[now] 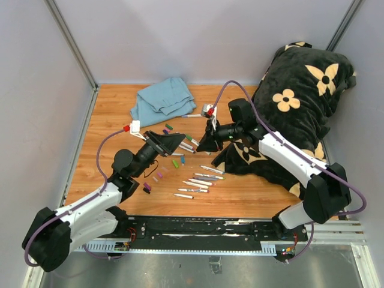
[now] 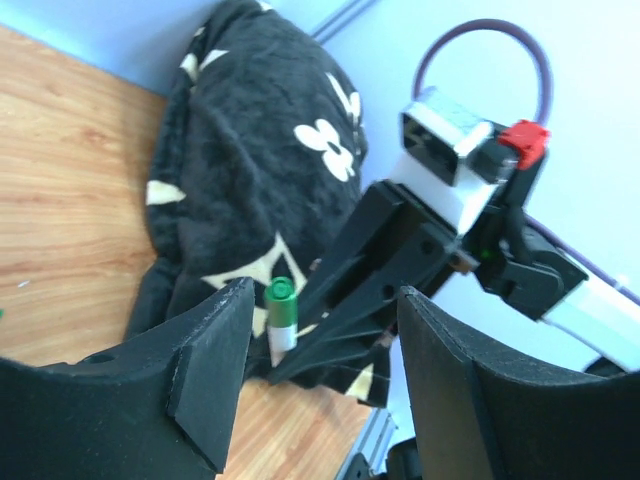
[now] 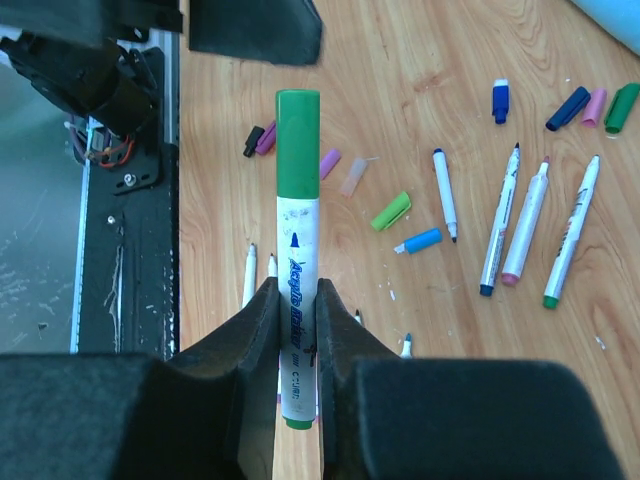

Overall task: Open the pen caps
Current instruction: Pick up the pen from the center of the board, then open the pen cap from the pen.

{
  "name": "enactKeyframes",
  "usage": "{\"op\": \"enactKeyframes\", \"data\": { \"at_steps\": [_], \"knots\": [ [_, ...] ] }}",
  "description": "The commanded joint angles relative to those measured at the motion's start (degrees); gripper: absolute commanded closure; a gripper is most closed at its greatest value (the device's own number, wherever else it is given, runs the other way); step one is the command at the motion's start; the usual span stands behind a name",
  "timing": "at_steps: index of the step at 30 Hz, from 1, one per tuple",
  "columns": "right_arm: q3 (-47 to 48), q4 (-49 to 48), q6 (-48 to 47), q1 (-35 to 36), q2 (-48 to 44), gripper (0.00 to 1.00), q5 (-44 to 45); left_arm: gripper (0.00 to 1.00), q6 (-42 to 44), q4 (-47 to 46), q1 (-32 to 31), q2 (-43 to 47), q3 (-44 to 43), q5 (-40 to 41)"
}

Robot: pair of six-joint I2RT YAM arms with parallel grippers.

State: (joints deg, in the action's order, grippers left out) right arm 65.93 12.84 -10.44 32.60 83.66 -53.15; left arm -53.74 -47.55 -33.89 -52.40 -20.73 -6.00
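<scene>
Room: grey walls round a wooden table (image 1: 240, 198), with a blue cloth (image 1: 162, 99) at its far edge and a black flowered cushion (image 1: 306, 90) over its right side.
Right gripper (image 3: 297, 300): clamped narrow on the barrel of a green marker (image 3: 297, 250), held up above the middle of the table.
Green cap (image 3: 298, 140): on the marker's end and pointing at the other arm.
Left gripper (image 2: 325, 300): jaws standing wide just short of that cap (nearer one finger than the other, from what I can see), not pressing on it.
Done so far: several bare markers (image 3: 527, 222) lie in the middle of the table towards the near edge, tips showing. Loose caps (image 3: 391, 211) in green, blue, purple and pink are scattered beside them.
Left to do: this green cap has yet to be pulled. A few more pens lie nearer the cloth, too small for me to say whether they are capped.
My guess: well past halfway.
</scene>
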Motion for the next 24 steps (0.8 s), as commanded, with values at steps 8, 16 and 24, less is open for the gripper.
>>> {"op": "enactKeyframes", "data": {
  "at_steps": [8,16,24],
  "knots": [
    [-0.09,-5.33,8.08,1.34,1.90,0.99,-1.39,0.51,-0.52,1.93,-1.95,-5.60,-4.35,7.76],
    [0.45,-4.95,8.01,2.64,2.74,0.99,-0.73,0.57,0.04,2.88,-2.84,-9.24,-5.73,6.49],
    [0.41,-4.74,7.55,2.65,2.54,0.99,0.75,0.67,1.48,6.27,-3.20,-9.38,-6.25,8.18]
  ]
}}
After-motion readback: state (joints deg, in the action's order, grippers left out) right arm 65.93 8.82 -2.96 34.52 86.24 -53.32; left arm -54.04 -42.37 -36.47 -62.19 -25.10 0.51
